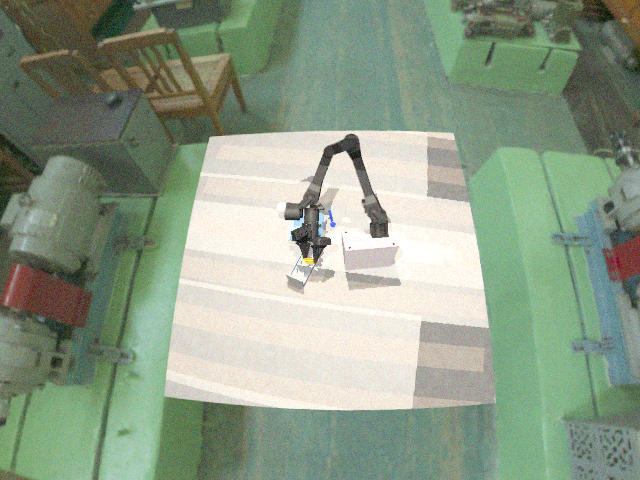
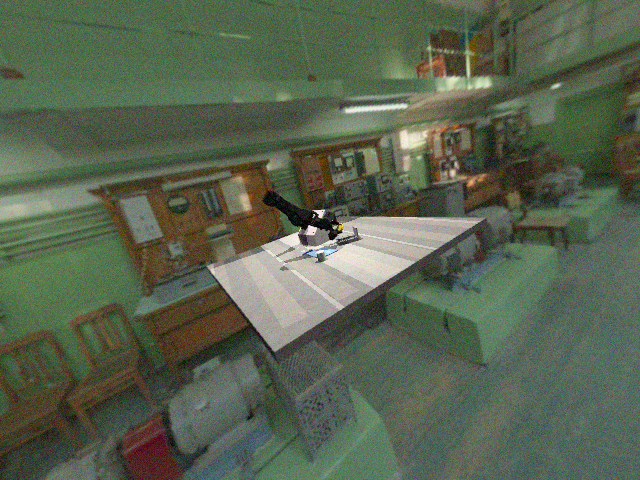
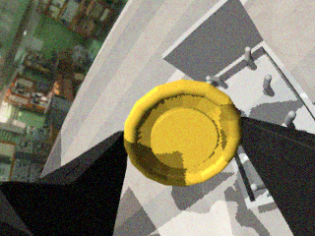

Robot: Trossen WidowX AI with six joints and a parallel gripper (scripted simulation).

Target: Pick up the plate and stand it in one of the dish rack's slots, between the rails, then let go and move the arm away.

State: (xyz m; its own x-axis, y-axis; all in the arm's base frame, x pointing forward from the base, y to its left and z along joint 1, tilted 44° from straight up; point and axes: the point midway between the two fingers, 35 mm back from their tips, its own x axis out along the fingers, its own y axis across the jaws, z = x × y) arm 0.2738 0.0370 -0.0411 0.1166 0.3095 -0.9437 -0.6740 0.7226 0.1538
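A round yellow plate (image 1: 308, 260) (image 2: 339, 227) (image 3: 184, 138) is held between the two black fingers of my gripper (image 1: 312, 257) (image 3: 183, 129), which is shut on its rim from both sides. In the wrist view the plate's round face is turned to the camera. The grey dish rack (image 1: 297, 279) (image 2: 356, 232) (image 3: 212, 39) has a tall end wall and several short pegs. In the wrist view it lies behind and to the right of the plate. The plate is above the rack's near end in the top view; the exact gap is hard to tell.
A pale box (image 1: 369, 255) (image 2: 312, 237) stands on the table to the right of the rack in the top view. A blue cloth (image 2: 323, 252) lies under the arm, with a blue utensil (image 1: 331, 219) beside it. A small white cup (image 2: 320, 256) stands by the cloth.
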